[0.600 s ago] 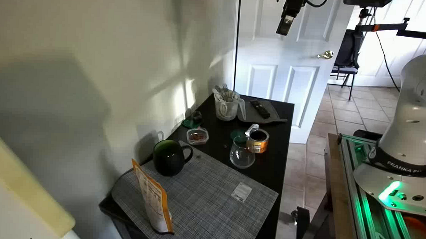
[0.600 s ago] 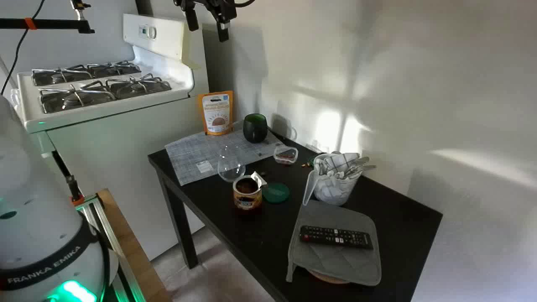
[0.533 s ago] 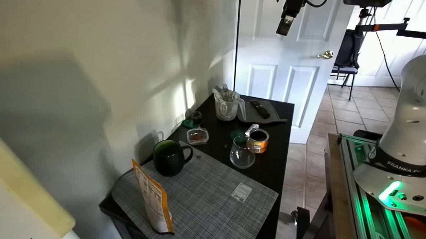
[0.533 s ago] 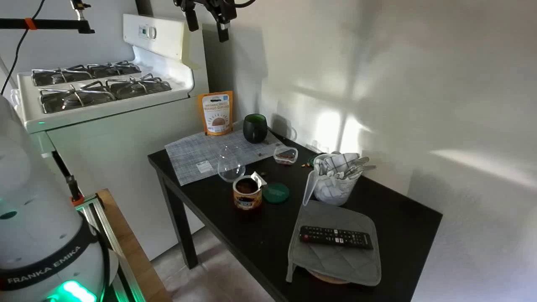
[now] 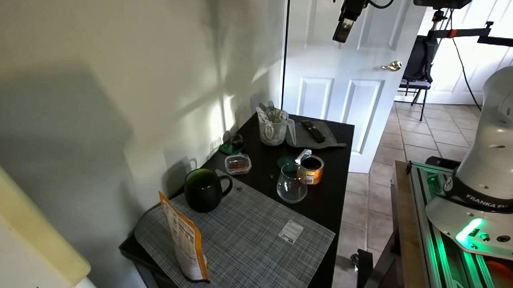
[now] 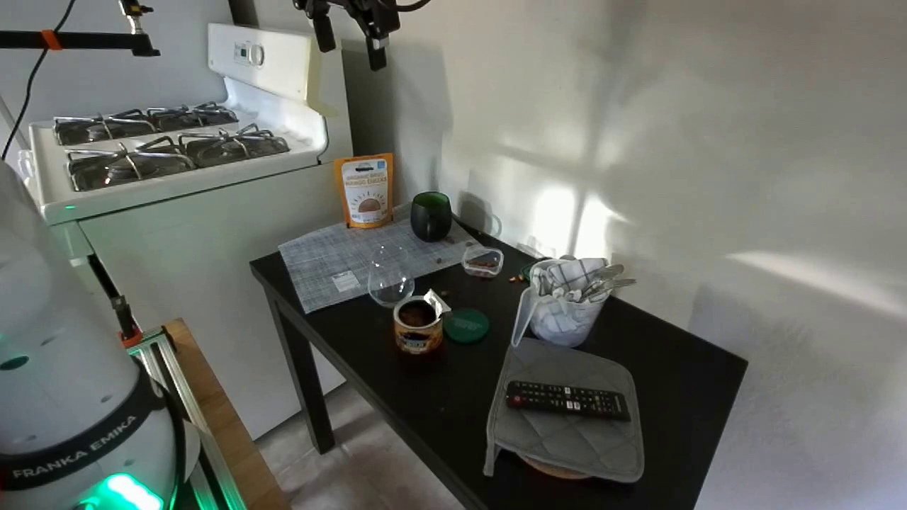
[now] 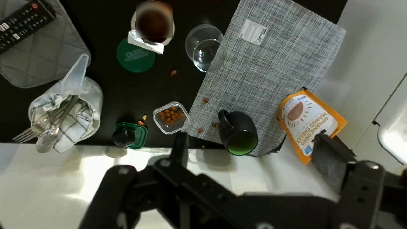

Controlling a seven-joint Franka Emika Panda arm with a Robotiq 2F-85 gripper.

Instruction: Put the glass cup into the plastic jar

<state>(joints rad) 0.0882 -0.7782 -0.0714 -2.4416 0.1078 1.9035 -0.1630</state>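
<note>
I am hanging my claw (image 6: pixel 352 58), released and spread wide, high above the black table (image 6: pixel 680 382). The glass cup (image 5: pixel 292 191) is standing upright on the table, between the grey mat (image 5: pixel 251 252) and an opened can (image 6: pixel 418 340). A green lid (image 6: pixel 466 326) is lying just beside the can. The plastic jar (image 6: pixel 574 327) is sitting well apart from the cup, just beside a grey pot holder (image 6: pixel 602 450), and is carrying a checked cloth (image 6: pixel 575 271) and cutlery (image 7: pixel 47 143). A remote (image 6: pixel 567 401) is lying on the pot holder. A dark mug (image 5: pixel 202 193) and an orange pouch (image 6: pixel 365 191) are standing on the mat.
</note>
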